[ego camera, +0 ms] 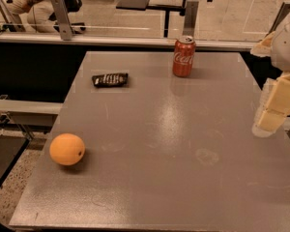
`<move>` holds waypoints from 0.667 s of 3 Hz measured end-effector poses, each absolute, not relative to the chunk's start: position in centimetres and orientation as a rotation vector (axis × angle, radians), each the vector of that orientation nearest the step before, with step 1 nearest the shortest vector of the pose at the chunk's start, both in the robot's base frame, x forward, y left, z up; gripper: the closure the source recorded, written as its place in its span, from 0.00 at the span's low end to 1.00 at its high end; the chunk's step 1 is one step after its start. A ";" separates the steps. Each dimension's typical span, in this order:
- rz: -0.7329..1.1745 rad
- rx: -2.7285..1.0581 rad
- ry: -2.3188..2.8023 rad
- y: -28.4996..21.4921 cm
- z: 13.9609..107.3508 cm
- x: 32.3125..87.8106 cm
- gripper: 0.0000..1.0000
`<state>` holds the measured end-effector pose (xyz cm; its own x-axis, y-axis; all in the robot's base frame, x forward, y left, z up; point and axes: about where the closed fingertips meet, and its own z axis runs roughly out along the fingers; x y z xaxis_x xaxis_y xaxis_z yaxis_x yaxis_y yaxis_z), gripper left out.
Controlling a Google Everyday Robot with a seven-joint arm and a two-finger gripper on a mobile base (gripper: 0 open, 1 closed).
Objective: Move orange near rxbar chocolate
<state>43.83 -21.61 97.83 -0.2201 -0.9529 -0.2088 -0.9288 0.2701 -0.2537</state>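
My cream, blocky gripper (274,109) hangs at the right edge of the smooth, scuffed grey tabletop (183,178); it is open. Near left sits the round, dimpled orange (66,149). Farther back lies the flat, black-wrapped rxbar chocolate (110,79), with an upright red cylindrical soda can (183,56) to its right.
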 end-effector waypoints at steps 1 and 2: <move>-0.106 -1.720 2.226 -21.6 97.8 43.8 0.00; -0.026 -1.737 2.195 -20.1 98.2 44.1 0.00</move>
<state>44.06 -20.08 98.24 -0.1940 -0.9481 -0.2520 -0.9418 0.2519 -0.2228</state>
